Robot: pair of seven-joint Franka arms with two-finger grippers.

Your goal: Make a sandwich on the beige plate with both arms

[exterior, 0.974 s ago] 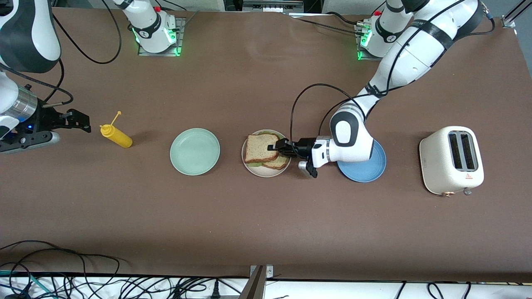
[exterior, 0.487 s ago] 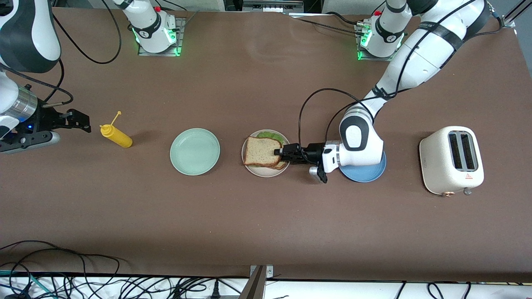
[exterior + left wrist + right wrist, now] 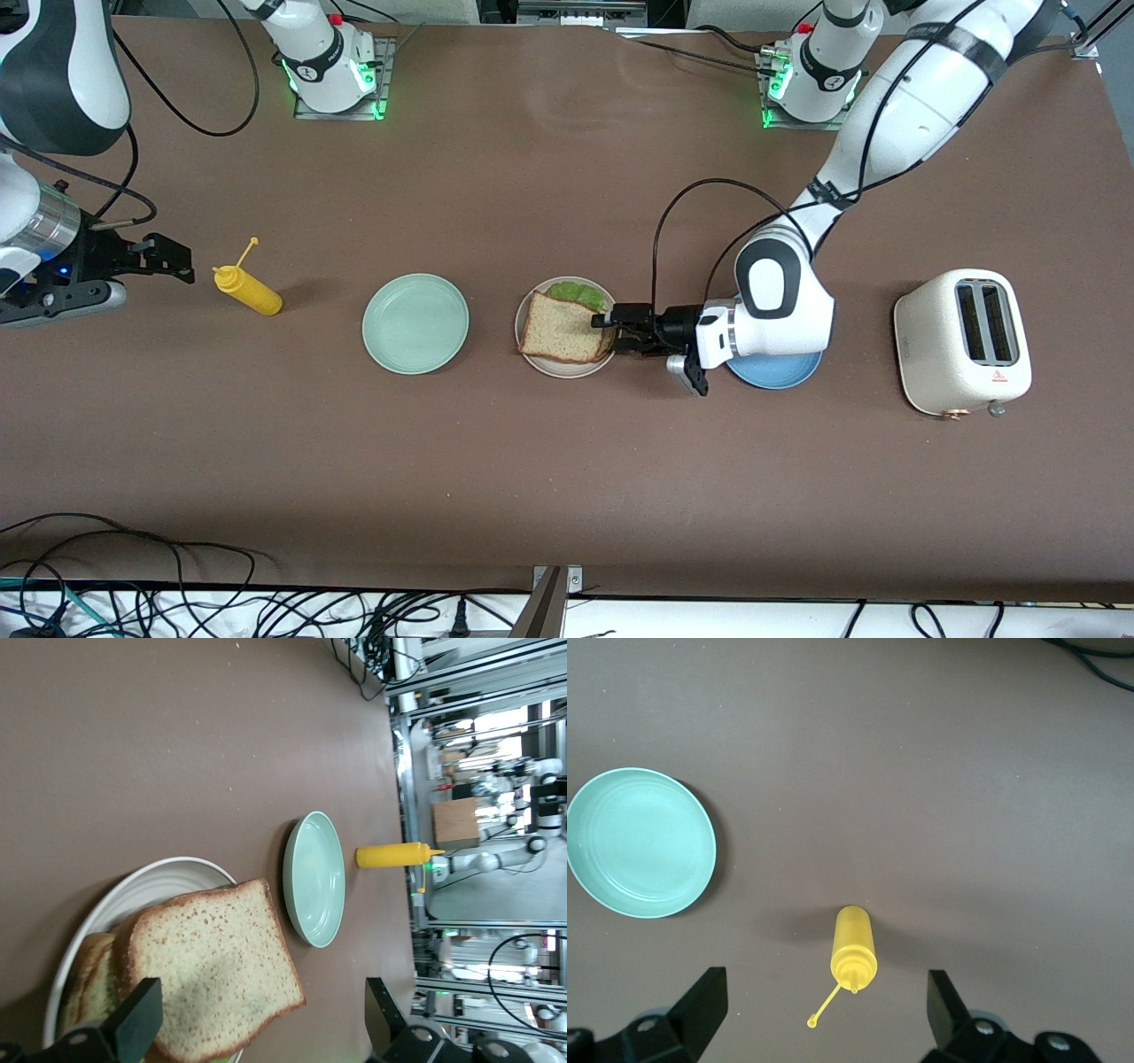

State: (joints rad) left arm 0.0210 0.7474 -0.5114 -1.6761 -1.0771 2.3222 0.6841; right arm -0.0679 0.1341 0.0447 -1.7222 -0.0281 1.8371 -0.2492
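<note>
The sandwich [image 3: 562, 329] lies on the beige plate [image 3: 540, 361]: a brown top slice over a lower slice, with green lettuce [image 3: 576, 291] showing at the edge farther from the front camera. My left gripper [image 3: 608, 329] is open at the plate's rim toward the left arm's end, well above the bread. In the left wrist view the top slice [image 3: 213, 970] lies between my spread fingers [image 3: 135, 1020], free of them, on the plate [image 3: 164, 875]. My right gripper [image 3: 182, 261] is open and empty, waiting beside the mustard bottle.
A yellow mustard bottle [image 3: 249, 291] lies near the right arm's end; it also shows in the right wrist view [image 3: 853, 948]. A mint-green plate [image 3: 415, 322] sits between it and the beige plate. A blue plate [image 3: 780, 368] is under the left wrist. A white toaster [image 3: 964, 341] stands beside it.
The left gripper lowered the top slice onto the lower slice and lettuce, let it go and drew back toward the blue plate. The right arm has not moved.
</note>
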